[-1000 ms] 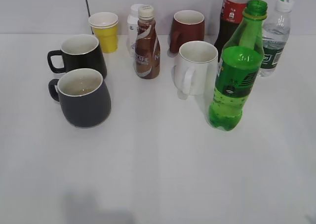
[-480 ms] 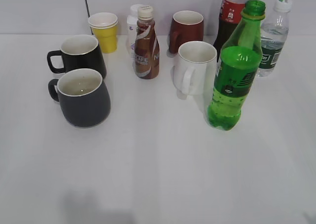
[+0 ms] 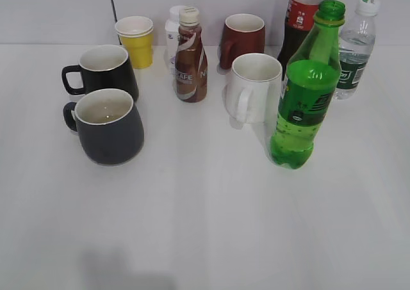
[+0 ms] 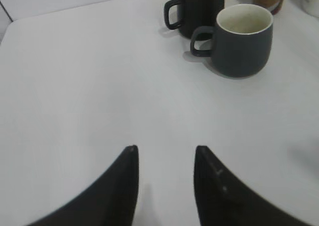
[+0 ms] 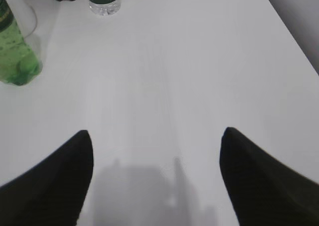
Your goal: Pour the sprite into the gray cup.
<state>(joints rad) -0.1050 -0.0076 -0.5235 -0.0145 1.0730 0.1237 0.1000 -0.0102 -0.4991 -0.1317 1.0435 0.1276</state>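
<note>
On table (image 3: 205,226), w/ white mug (image 3: 255,88) as ref: sprite (image 3: 306,91) is standing upright just right of it, capped, untouched. Gray cup (image 3: 109,125) is sitting well left of it, handle pointing left, no pour in it that I'm seeing. Task's basically at zero imo: grasp, carry, tilt all left. Left gripper (image 4: 164,158) is hanging parted, nothing held; right gripper (image 5: 157,141) is spread wide, empty. Brown bottle (image 3: 191,56) left of ref is showing "...AFE"; sprite label txt isn't legible.
</note>
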